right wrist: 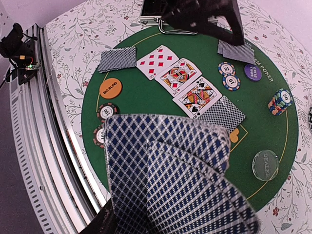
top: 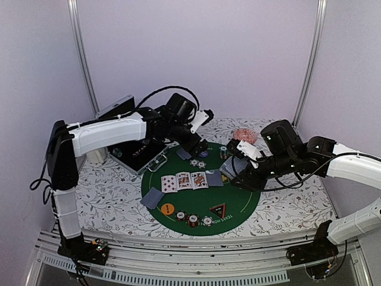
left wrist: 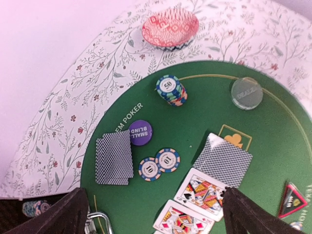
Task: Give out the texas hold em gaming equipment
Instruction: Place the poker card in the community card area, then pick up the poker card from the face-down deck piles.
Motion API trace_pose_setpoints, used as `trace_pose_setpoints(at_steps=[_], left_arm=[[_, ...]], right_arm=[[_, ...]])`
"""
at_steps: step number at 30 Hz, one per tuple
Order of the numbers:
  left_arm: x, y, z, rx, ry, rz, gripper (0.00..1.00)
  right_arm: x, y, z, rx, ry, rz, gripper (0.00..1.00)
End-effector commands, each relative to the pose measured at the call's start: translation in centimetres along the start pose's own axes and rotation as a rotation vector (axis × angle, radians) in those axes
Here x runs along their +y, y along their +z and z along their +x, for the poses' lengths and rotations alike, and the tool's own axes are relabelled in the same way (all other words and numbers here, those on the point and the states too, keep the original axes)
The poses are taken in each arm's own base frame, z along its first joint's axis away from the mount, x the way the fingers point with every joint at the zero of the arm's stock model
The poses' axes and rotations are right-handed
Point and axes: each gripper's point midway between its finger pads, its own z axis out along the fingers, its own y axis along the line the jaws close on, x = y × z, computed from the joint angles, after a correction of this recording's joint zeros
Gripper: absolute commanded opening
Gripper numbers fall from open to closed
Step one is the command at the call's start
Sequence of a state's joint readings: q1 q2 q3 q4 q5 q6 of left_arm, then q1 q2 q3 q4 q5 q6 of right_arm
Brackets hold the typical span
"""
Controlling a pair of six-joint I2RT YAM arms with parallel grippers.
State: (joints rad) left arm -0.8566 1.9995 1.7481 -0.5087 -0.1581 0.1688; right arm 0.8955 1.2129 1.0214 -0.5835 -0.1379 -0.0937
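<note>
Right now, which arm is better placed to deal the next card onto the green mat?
Probably right: the right tool grips the fanned cards above the mat, while the left tool hangs open and empty.

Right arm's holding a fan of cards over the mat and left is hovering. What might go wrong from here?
The fanned blue-diamond-backed cards in the right gripper look splayed; one may slip onto the three face-up cards nearby. The open left gripper hangs low over the green round mat; swinging either arm may topple the tall stack of striped chips.
</note>
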Motion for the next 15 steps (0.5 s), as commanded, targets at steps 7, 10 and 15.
trace_pose_setpoints(at_steps=[7,10,15], left_arm=[[-7.3,-13.2,-5.8,-0.432,-0.211,0.625,0.96],[-9.0,-13.0,-5.4,-0.418,-0.225,0.707,0.98],[-12.0,-12.1,-5.1,-0.387,-0.172,0.765,0.98]], right_arm=[[0.0,-0.3,-0.9,-0.028,0.003,-0.007,0.48],[0.1,-0.2,-1.0,-0.031,0.000,-0.012,0.48],[0.2,-0.3,-1.1,-0.035,0.001,-0.016,0.48]])
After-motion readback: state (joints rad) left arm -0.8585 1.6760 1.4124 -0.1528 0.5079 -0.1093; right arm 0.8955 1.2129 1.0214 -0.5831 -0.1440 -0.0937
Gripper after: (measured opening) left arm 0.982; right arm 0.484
